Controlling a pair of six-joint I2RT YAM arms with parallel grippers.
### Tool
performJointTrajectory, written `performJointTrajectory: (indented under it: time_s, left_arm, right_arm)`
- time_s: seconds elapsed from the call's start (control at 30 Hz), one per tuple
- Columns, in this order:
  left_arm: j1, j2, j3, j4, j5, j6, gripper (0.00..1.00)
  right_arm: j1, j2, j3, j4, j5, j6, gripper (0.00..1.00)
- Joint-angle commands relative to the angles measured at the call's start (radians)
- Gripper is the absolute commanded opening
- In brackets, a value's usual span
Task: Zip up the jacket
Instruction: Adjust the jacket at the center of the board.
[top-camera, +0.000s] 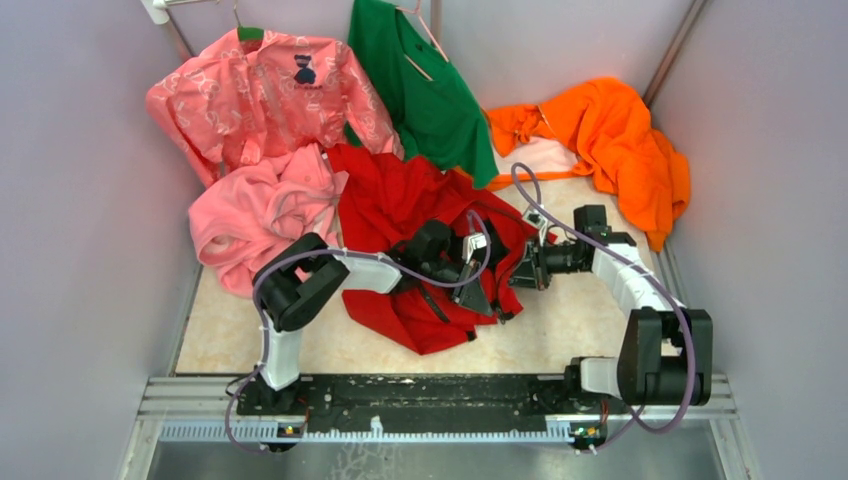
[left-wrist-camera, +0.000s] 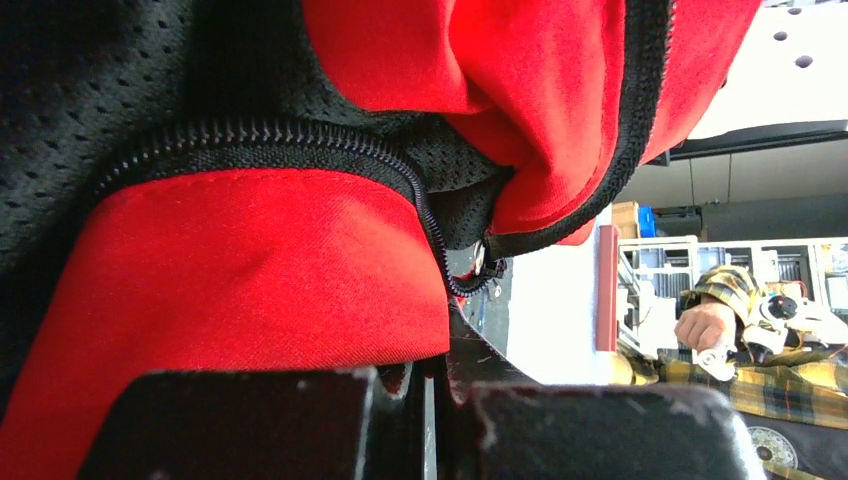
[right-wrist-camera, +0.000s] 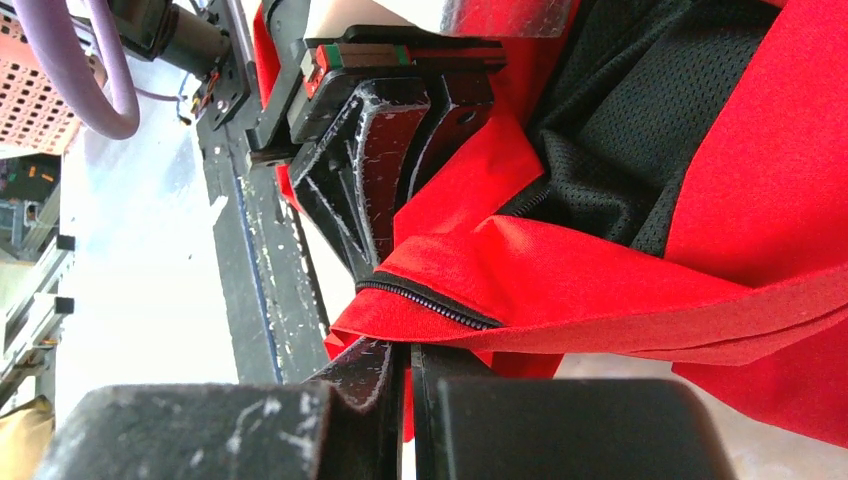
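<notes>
The left fingers (left-wrist-camera: 250, 425) are pressed together. The red cloth of the jacket (top-camera: 385, 205) runs down into the slit between them, so they pinch its front edge. Just above them the zipper (left-wrist-camera: 300, 140) curves along that edge, with the black mesh lining (left-wrist-camera: 90, 70) behind it.

The right fingers (right-wrist-camera: 250, 430) are closed as well. A folded red edge with a short run of zipper teeth drops onto their tips. They seem to nip it, though the contact itself is hidden behind the tips. The left pair meets the same fold from the opposite side, so the two pairs sit just beside each other.

Both pairs work at the near right part of the jacket, where the cloth is bunched and the lining is turned outward. The rest of the jacket lies crumpled and unzipped on the counter (top-camera: 570, 330), spreading away from the fingers toward the back and left.

A pink fleece (top-camera: 255, 215) touches the jacket's left side. A pink patterned shirt (top-camera: 260, 95) hangs behind the jacket to the left, and a green shirt (top-camera: 420, 85) hangs directly behind it. An orange garment (top-camera: 615, 140) lies to the jacket's back right, touching its back edge.
</notes>
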Motion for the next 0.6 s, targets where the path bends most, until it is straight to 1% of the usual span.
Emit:
performJointTrajectory:
  time_s: [0.0, 0.1, 0.13, 0.27, 0.47, 0.57]
  left_arm:
    - [-0.017, 0.003, 0.01, -0.04, 0.021, 0.015, 0.0]
    - [-0.01, 0.006, 0.003, 0.023, 0.048, -0.035, 0.0]
    - [-0.007, 0.007, 0.0, 0.04, 0.06, -0.054, 0.0]
    - [0.024, 0.027, -0.006, 0.106, 0.096, -0.143, 0.0]
    - [0.063, 0.088, 0.012, 0.187, 0.149, -0.248, 0.0]
    - [0.071, 0.109, 0.02, 0.22, 0.168, -0.278, 0.0]
  right_arm:
    - [-0.013, -0.029, 0.012, 0.059, -0.052, -0.021, 0.0]
    - [-0.012, -0.018, 0.024, 0.025, -0.006, -0.082, 0.0]
    - [-0.01, -0.016, 0.024, 0.026, 0.023, -0.093, 0.02]
    - [-0.007, -0.027, 0.025, 0.021, 0.142, -0.131, 0.19]
    - [-0.008, -0.108, 0.031, -0.014, 0.242, -0.193, 0.45]
    - [-0.023, -0.175, 0.04, -0.042, 0.278, -0.227, 0.54]
